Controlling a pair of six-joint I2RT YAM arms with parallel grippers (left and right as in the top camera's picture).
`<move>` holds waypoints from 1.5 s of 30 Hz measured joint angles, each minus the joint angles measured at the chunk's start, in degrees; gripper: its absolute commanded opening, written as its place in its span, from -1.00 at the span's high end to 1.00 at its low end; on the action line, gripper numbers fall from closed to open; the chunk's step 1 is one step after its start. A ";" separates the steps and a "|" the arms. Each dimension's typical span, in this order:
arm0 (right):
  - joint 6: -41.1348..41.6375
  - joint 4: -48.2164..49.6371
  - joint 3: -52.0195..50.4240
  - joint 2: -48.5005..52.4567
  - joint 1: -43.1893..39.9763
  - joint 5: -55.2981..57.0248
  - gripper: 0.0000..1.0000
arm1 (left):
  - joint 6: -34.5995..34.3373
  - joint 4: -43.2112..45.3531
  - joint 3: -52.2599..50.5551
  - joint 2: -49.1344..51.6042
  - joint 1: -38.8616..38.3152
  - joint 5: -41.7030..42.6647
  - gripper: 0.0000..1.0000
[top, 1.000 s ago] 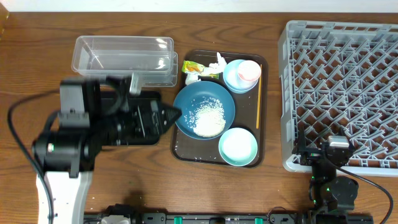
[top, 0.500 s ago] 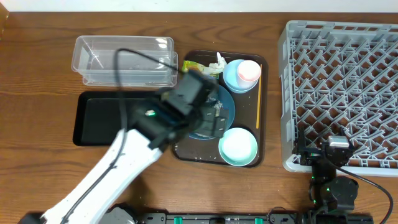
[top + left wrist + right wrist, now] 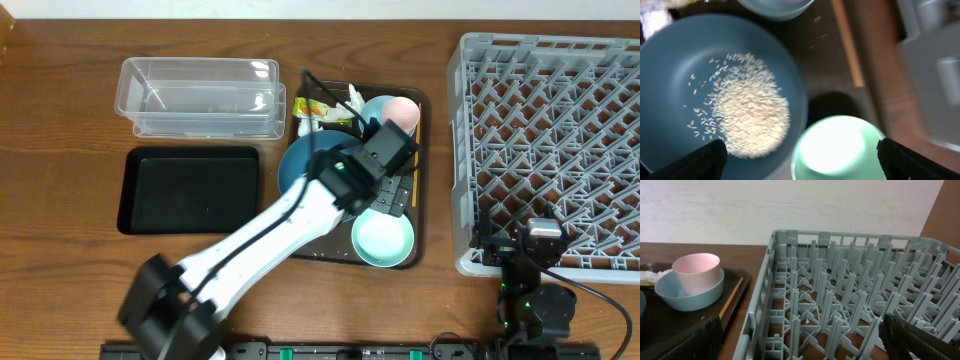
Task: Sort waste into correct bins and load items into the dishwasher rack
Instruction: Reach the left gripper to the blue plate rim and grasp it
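My left gripper (image 3: 392, 186) is open and empty, low over the brown tray, spanning the edge of the dark blue dish (image 3: 670, 75) and the mint-green bowl (image 3: 840, 147). A heap of white rice (image 3: 747, 107) lies in the dish. The dish (image 3: 298, 165) and mint bowl (image 3: 383, 240) also show in the overhead view. The pink cup (image 3: 400, 110) sits in the light blue bowl (image 3: 372, 112). The yellow stick (image 3: 847, 45) lies at the tray's right. The wrapper (image 3: 310, 108) and tissue (image 3: 352, 97) lie at the tray's back. My right gripper (image 3: 800, 345) is open at the grey rack's (image 3: 840, 295) front corner.
The clear tub (image 3: 200, 97) stands at the back left, the black tray (image 3: 190, 190) in front of it. The brown tray (image 3: 424, 220) lies between them and the rack (image 3: 550, 140). My left arm stretches diagonally from the front left across the tray.
My left arm swung right from above the black tray to above the brown tray, over the dish and mint bowl. The right arm has not moved.
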 measured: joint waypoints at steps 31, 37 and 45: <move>0.00 -0.02 0.00 0.00 0.00 0.00 -0.99 | -11.76 12.22 0.00 17.70 0.02 -7.85 -0.41; 0.00 0.00 0.00 0.00 0.00 0.00 -0.99 | -12.15 12.59 0.00 17.70 0.02 -8.02 -0.30; 0.00 0.00 0.00 0.00 0.00 0.00 -0.99 | -13.62 11.98 -0.02 17.70 -0.26 -8.07 0.09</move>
